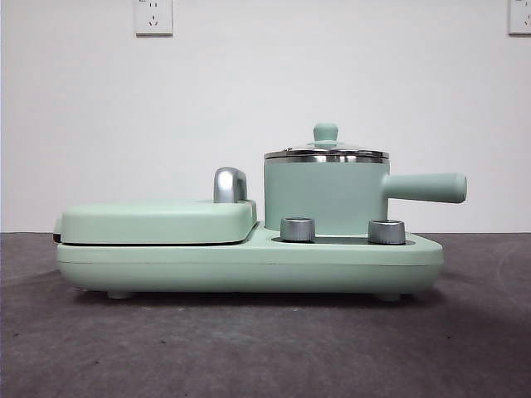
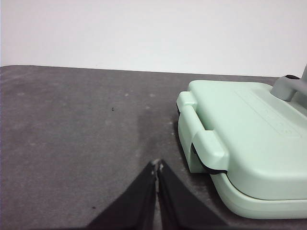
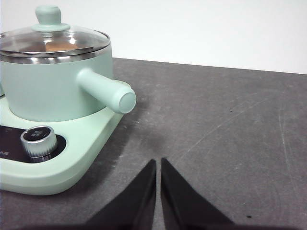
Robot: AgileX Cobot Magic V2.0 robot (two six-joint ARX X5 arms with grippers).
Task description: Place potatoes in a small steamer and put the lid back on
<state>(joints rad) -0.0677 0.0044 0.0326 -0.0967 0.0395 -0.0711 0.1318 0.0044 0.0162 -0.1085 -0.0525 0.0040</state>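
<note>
The small steamer stands on the right half of the mint-green cooker base, its lid seated on the steel rim; something orange-brown shows through the glass (the potatoes, dimly seen). The left gripper rests near the closed griddle cover, jaws pressed together, and the right gripper hangs above the dark bench beside the pot's handle, jaws likewise together

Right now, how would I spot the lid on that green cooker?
Find the long mint-green cooker base on the dark table. On its side with the two silver dials stands a mint-green pot with a straight side handle. The lid on it is clear glass, steel-rimmed, with a small green knob, unlike the flat opaque griddle cover alongside.
</note>
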